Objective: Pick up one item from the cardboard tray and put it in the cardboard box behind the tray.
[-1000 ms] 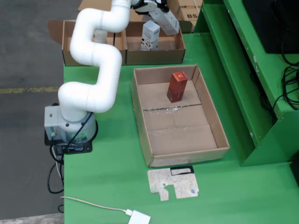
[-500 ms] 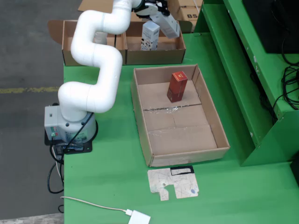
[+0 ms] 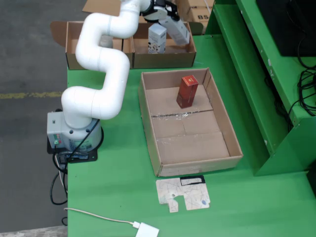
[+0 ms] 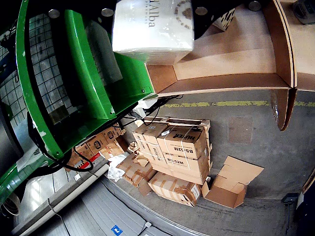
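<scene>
White carton [image 3: 157, 38] is held pinched in the gripper [image 3: 161, 29] above the rear cardboard box [image 3: 163, 58] — a red carton [image 3: 187, 91] is left upright in the cardboard tray [image 3: 224, 126]

A white arm [image 3: 101, 54] stands on a bright green table [image 3: 118, 187]. A plain brown tray [image 3: 190, 143] holds a red carton [image 3: 187, 91] with a small gold mark. The brown box [image 3: 168, 57] behind it holds a white carton [image 3: 157, 37] with dark print, patterned in black in the gripper view [image 4: 152, 24]. Grey floor [image 3: 29, 59] has a yellow line.
</scene>
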Robot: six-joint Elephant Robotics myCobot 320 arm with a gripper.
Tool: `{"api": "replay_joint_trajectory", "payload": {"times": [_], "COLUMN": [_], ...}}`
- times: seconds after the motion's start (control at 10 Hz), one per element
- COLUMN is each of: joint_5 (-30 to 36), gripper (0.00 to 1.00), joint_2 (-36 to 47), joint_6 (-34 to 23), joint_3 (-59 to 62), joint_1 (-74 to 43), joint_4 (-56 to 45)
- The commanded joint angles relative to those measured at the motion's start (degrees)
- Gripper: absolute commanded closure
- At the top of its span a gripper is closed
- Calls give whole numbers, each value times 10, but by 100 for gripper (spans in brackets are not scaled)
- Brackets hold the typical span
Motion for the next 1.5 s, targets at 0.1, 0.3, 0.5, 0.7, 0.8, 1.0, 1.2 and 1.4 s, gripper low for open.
{"api": "replay_joint_trajectory", "payload": {"times": [0.1,0.3,0.5,0.7,0.8,1.0,1.2,1.4], "joint_5": [-7,-7,-7,-7,-7,-7,-7,-7], "gripper": [100,100,100,100,100,100,100,100], "joint_2": [-29,-30,-36,-36,-37,-37,-37,-37], "joint_6": [0,3,6,10,10,15,18,21], "joint_3": [17,17,18,18,18,18,18,18], "joint_1": [-27,-28,-31,-31,-32,-34,-34,-34], "joint_4": [8,8,8,8,8,8,8,8]}}
